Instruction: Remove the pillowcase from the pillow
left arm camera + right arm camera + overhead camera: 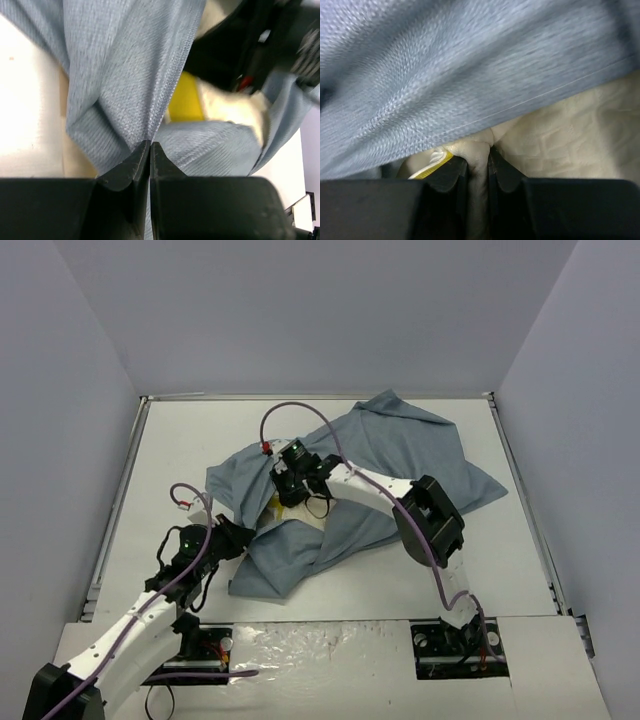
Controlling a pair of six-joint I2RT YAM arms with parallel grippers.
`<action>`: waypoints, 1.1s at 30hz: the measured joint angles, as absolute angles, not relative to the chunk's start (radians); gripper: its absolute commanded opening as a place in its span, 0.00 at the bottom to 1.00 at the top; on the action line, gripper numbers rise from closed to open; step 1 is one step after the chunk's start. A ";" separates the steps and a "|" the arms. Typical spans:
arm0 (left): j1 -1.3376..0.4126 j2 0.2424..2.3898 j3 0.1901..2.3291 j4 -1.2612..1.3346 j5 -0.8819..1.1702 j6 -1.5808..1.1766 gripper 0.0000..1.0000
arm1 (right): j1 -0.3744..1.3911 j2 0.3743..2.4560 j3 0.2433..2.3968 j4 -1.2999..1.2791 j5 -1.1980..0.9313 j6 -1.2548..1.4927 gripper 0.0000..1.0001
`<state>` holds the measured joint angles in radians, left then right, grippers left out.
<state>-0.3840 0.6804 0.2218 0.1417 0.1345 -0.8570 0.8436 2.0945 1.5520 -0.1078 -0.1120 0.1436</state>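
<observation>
White tabletop (180, 440) with plain grey walls (300, 310) around it makes the workplace. On its middle lies the pillowcase (400, 455), a crumpled heap that shows its plain grey-blue side and spreads from the centre toward the far right. The pillow (570, 140) is mostly hidden inside. Only a cream patch and a piece of yellow edge trim (186, 97) show at the mouth of the case, on the near left side of the heap.

The right gripper (478, 159) reaches into this mouth. Its jaws are pressed together on a small fold of the cream pillow, just under the hem (530, 102) of the case. The left gripper (150, 150) sits at the near left edge of the heap, with its jaws closed tight on a pleat of the grey-blue cloth.

I judge that the step in hand is to separate the two, and that most of the work remains. To do it well, the left arm should anchor the cloth while the right arm draws the pillow out through the mouth, low and steady. The pinch on the pillow is thin, so a sudden pull may let it slip. It is worth checking that no grey-blue cloth is caught in the right jaws; from the wrist view only cream fabric appears between them.
</observation>
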 measured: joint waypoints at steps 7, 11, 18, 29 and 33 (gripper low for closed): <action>-0.384 0.747 0.175 0.261 0.177 -0.868 0.02 | 0.662 2.096 1.673 -0.220 -0.369 0.103 0.00; -0.392 0.803 0.169 0.316 0.269 -0.865 0.02 | 0.596 2.096 1.703 -0.207 -0.338 0.105 0.00; -0.426 0.844 0.171 0.220 0.226 -0.848 0.02 | 0.462 2.096 1.723 -0.170 -0.633 0.117 0.00; -0.425 0.960 0.513 0.208 0.175 -0.780 0.85 | 0.629 1.900 1.500 -0.309 -0.670 -0.189 0.00; -0.416 1.145 0.692 0.211 0.241 -0.706 0.87 | 0.679 1.866 1.454 -0.333 -0.698 -0.246 0.00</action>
